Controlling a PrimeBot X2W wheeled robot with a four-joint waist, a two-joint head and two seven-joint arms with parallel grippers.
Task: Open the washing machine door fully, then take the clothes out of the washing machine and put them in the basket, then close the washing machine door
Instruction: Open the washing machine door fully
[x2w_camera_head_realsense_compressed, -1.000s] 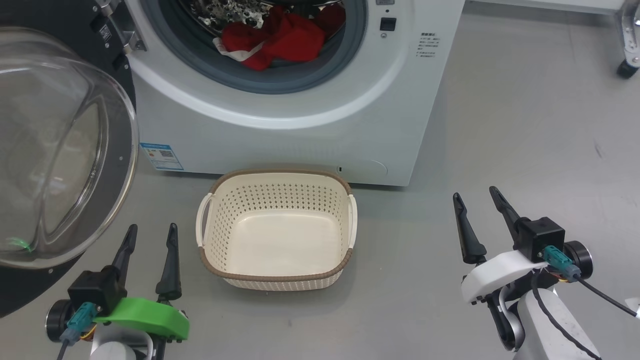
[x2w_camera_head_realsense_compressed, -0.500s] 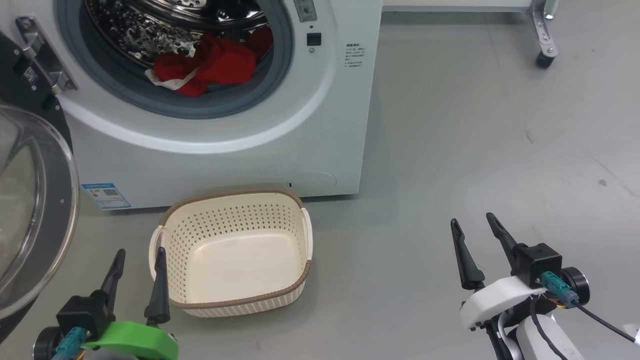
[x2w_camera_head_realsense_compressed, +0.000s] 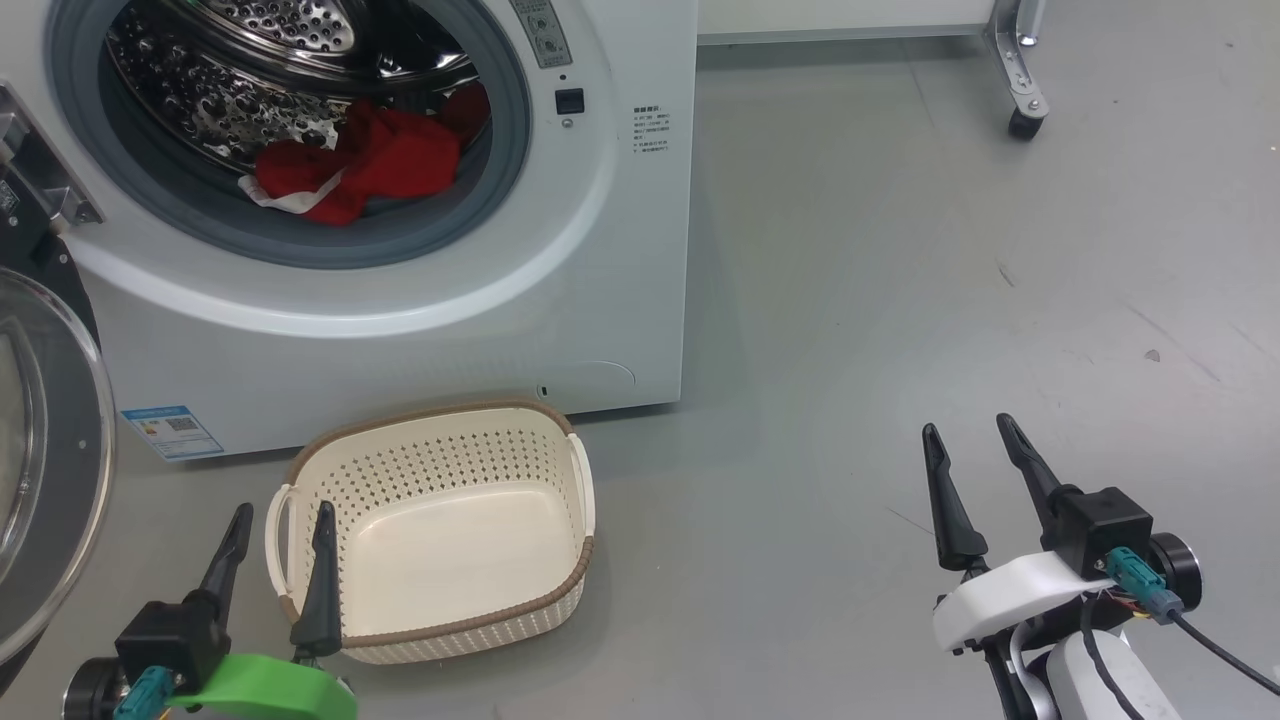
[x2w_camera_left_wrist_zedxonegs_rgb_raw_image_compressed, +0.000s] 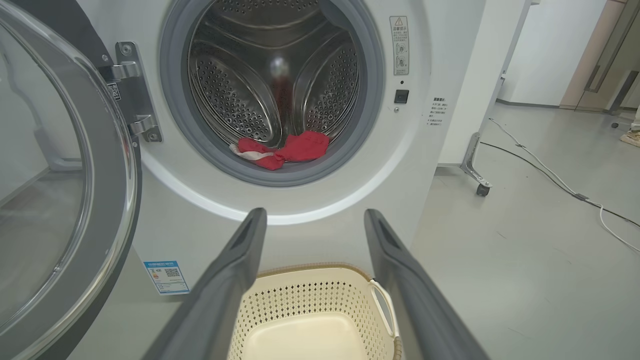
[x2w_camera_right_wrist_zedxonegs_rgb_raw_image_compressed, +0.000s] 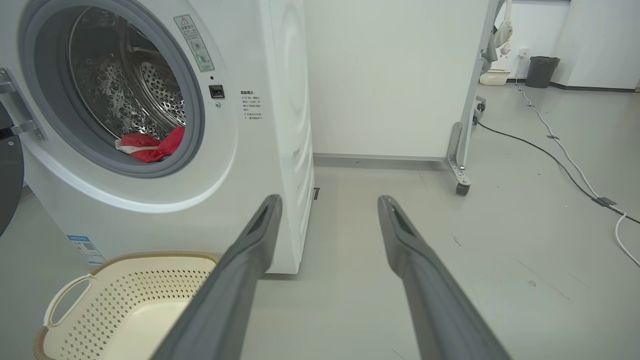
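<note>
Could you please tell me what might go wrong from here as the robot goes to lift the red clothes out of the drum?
1. The clothes lie bunched low against the grey gasket; open fingers may pinch only one fold, or scrape the rubber.
2. The washing machine door stands open close beside the left gripper; a wide reach could knock it.
3. The basket is small, so a trailing garment may drape over its edge.

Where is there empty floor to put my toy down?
Bare grey floor stretches right of the washing machine, between the basket and the right gripper. Crowded on the left: the open door, basket and left gripper sit close together.
</note>
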